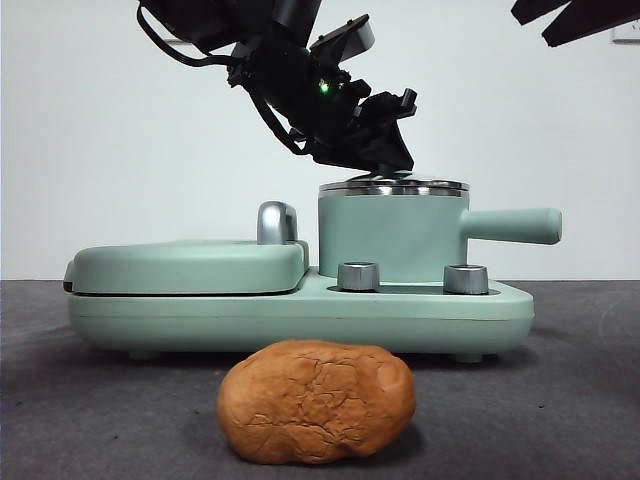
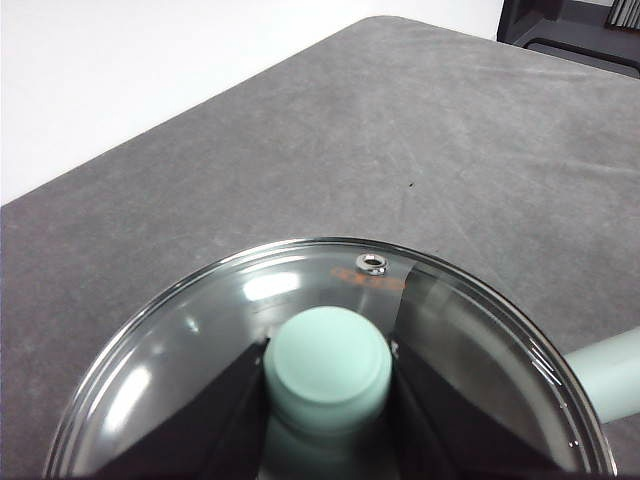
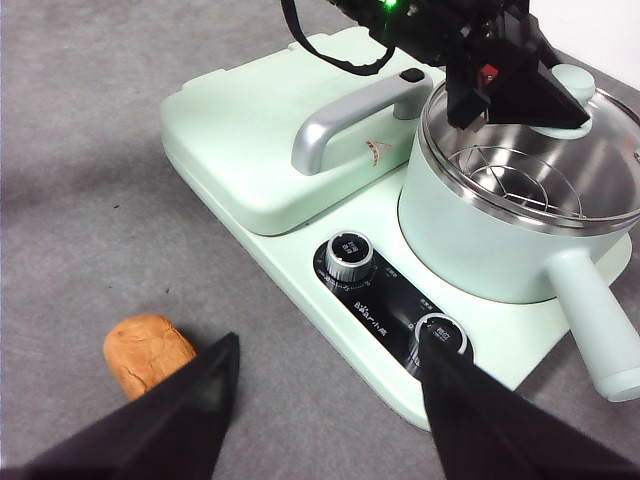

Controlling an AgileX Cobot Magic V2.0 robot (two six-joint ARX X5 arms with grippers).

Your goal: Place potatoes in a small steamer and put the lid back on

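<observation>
The left gripper is clamped on the green knob of the lid, its 2 jaws pressed against the knob's opposite sides. The lid sits on the steamer, level with its steel rim as far as the front view shows. So the coming move turns on 1 relation: the lid lies straight under this gripper and must rise off the pot before anything can go in.

The potato lies on the table near its front edge, just in front of the cooker base, long axis running roughly along that edge. The right gripper hangs above the table with its jaws spread wide and empty, the potato off to one side beyond one jaw; it is the nearer arm for the pickup.

The right wrist view shows a wire rack inside the steamer through the glass, and the griddle's chrome handle; neither the rack nor the potato appears in the left wrist view.
</observation>
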